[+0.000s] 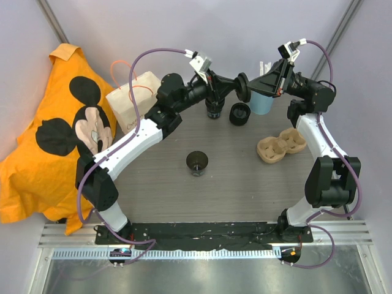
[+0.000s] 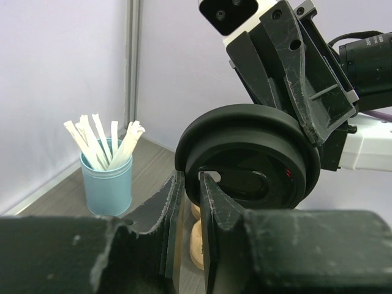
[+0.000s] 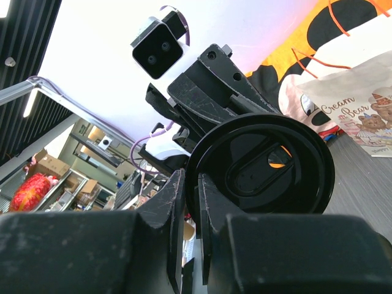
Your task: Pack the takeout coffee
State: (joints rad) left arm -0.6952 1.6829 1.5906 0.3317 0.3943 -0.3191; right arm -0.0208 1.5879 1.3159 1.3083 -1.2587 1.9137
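White straws fill the blue cup, lower left of left-wrist view; mostly hidden overhead. Right gripper clamps black lid; left gripper: closing on it too.

The white paper bag at the far left of the counter carries cursive lettering reading "Cream Bear". A smaller line beneath, perhaps "Happy", is too small to read with certainty.

Orange Mickey cloth heaped at left edge of surface, paper bag beside it. Far right: 1 light blue cup of white straws, tan pulp tray nearer.
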